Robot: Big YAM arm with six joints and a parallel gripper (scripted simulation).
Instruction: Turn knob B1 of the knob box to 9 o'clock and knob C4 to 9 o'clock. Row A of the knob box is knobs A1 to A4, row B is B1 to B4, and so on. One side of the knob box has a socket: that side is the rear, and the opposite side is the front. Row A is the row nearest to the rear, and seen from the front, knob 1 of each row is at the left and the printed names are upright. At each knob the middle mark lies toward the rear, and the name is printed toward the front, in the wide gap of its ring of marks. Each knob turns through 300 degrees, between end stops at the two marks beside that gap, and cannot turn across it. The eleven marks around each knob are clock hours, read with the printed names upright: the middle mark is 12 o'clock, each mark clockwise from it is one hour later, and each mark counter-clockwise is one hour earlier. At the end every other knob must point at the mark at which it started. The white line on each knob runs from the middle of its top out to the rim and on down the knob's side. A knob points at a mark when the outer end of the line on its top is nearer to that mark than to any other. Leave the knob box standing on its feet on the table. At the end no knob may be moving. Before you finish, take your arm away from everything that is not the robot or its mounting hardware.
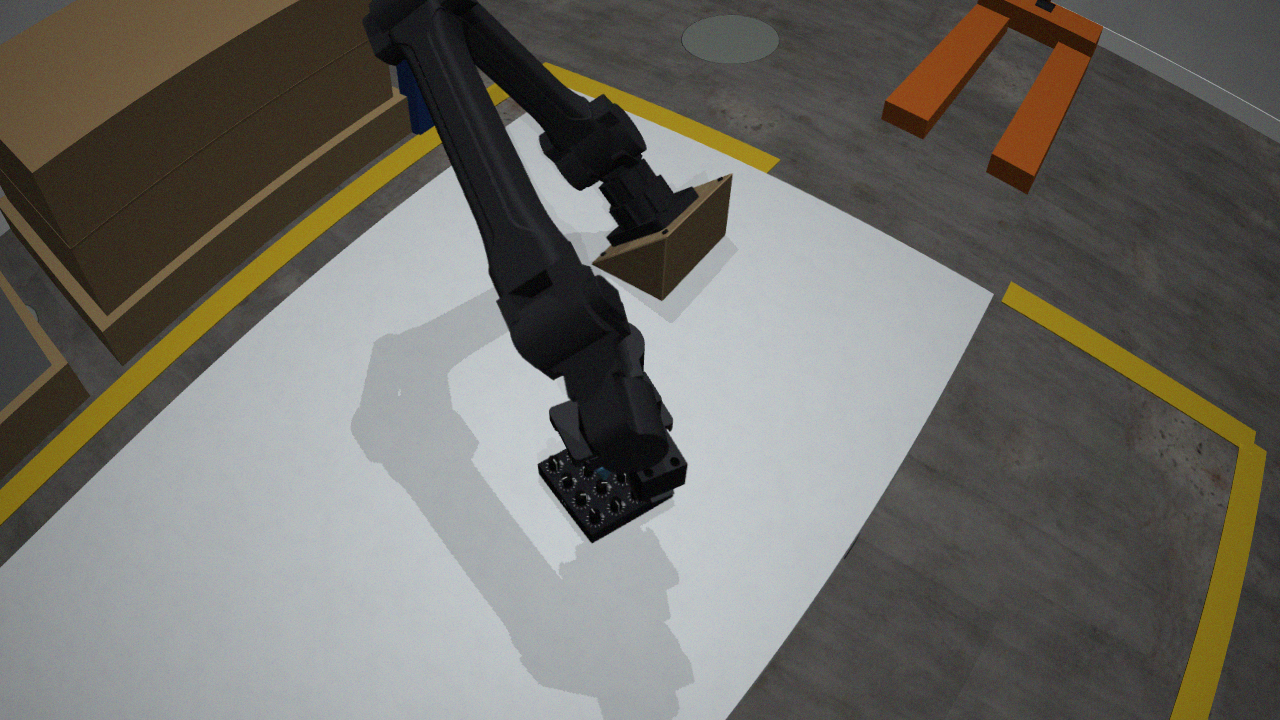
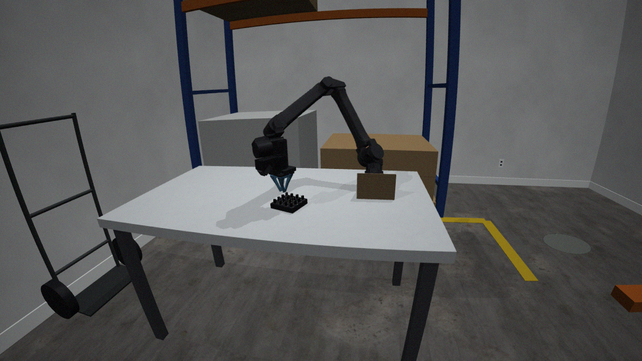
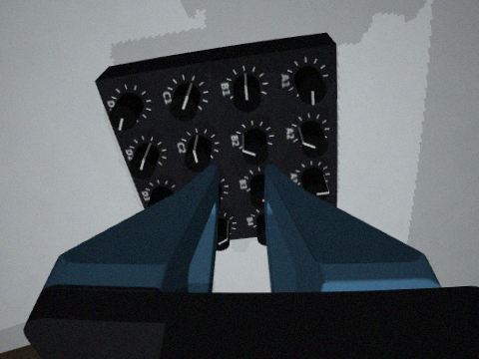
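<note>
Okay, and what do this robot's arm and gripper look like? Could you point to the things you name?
The arm (image 1: 487, 170) (image 2: 301, 107) is plain matte black, with long smooth links and chunky rounded joints. The gripper (image 2: 282, 190) (image 3: 241, 179) has a black body and two tapering dark-blue fingers. I can make out no cables or lettering.

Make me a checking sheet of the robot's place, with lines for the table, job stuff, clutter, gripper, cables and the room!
Table: white, with shadows across it.
Knob box: standing on the table.
B1: looks set to 9 o'clock.
C4: partly hidden, seems not at 9 o'clock.
Clutter: nothing seen.
Gripper: above the box, partly open, holding nothing.
Cables: nothing seen.
Room: blue rack, cart.
</note>
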